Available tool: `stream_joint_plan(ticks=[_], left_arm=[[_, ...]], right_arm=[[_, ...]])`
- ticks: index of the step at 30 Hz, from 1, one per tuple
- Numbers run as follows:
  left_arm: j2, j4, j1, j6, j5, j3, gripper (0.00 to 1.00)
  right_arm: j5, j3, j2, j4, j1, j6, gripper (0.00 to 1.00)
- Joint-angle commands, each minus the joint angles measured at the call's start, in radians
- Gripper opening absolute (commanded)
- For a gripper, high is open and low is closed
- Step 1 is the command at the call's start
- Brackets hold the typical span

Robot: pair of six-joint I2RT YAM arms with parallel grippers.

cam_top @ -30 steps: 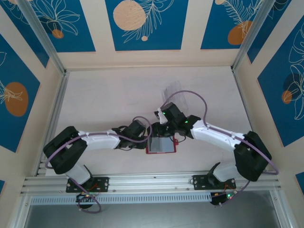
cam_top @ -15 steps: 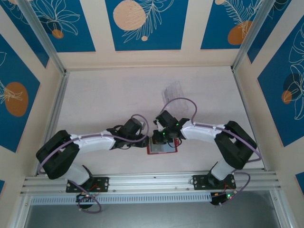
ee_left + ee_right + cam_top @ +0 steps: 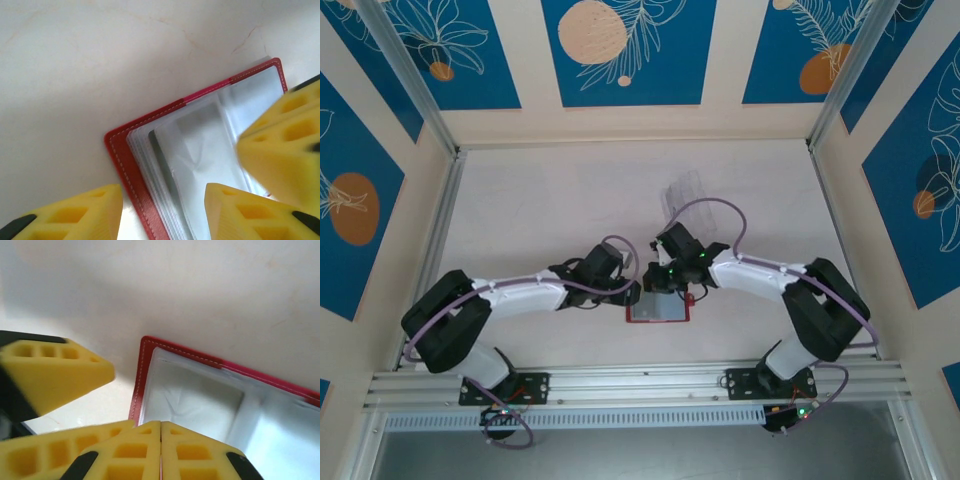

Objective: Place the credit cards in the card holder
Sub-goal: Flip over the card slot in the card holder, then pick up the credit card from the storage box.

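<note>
Right end effector [image 3: 161,432] over card holder [image 3: 200,400]

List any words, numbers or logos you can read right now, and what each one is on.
None: no text can be read in these views.
card holder: plain red cover with stitching and clear sleeves, no print showing.
wall panels: leaf and circle drawings, no letters.
clear tray: too small to tell whether it carries any marking.
</note>
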Motion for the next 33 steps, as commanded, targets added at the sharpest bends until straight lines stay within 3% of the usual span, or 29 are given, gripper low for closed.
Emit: stream_joint_plan(ticks=[1, 8, 15, 25, 33], left_arm=[[0.041, -0.004, -0.003, 0.029, 0.030, 0.044, 0.47], [0.110, -0.058, -0.013, 0.063, -0.012, 0.096, 0.45], [0.141, -0.074, -0.028, 0.070, -0.050, 0.100, 0.34], [0.158, -0.048, -0.048, 0.046, -0.062, 0.072, 0.28], [0.153, -0.041, -0.056, 0.033, -0.063, 0.055, 0.25]], right_arm=[[0.071, 0.044, -0.066, -0.126, -0.015, -0.035, 0.12], [0.103, 0.046, -0.175, -0.199, -0.107, -0.068, 0.17], [0.222, 0.169, -0.175, -0.296, -0.198, -0.152, 0.31], [0.468, 0.532, 0.132, -0.345, -0.239, -0.288, 0.36], [0.525, 0.804, 0.406, -0.334, -0.239, -0.374, 0.35]])
